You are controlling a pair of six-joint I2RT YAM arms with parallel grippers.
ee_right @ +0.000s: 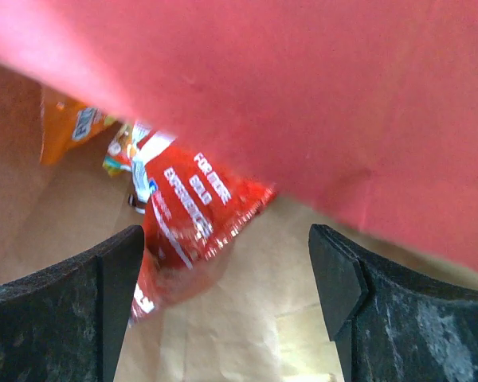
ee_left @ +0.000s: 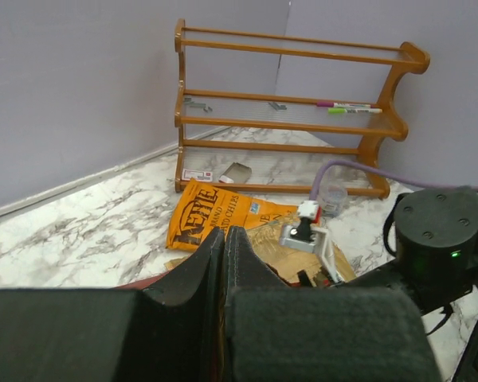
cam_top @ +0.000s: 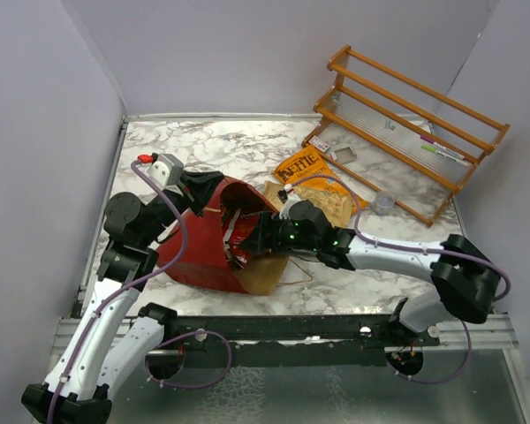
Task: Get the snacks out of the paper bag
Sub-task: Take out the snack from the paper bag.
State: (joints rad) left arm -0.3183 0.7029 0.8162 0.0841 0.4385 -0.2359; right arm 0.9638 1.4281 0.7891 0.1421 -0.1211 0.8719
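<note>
- Right gripper [ee_right: 223, 247] is inside the mouth of the paper bag [cam_top: 199, 256], with its jaws wide apart and nothing between them.
- Straight ahead of it, a little toward the left finger in the wrist view, the red packet [ee_right: 193, 208] lies on the brown inner wall of the bag. Its long axis seems to run slanted away from the fingers, deeper inside.
- Beyond the red packet, a small orange pack [ee_right: 68, 127] and another colourful one are partly visible.
- Left gripper [cam_top: 203, 187] is closed, as it seems, on the upper rim of the bag and holds the mouth lifted.
- Right arm is clearly the nearer one. I judge that the coming move needs a short advance forward, so that the red packet comes between the jaws.
- Kettle chip bag [cam_top: 300, 166] and tan chip bag [cam_top: 336, 205] already lie outside, on the table [cam_top: 238, 146] beside the bag.
</note>
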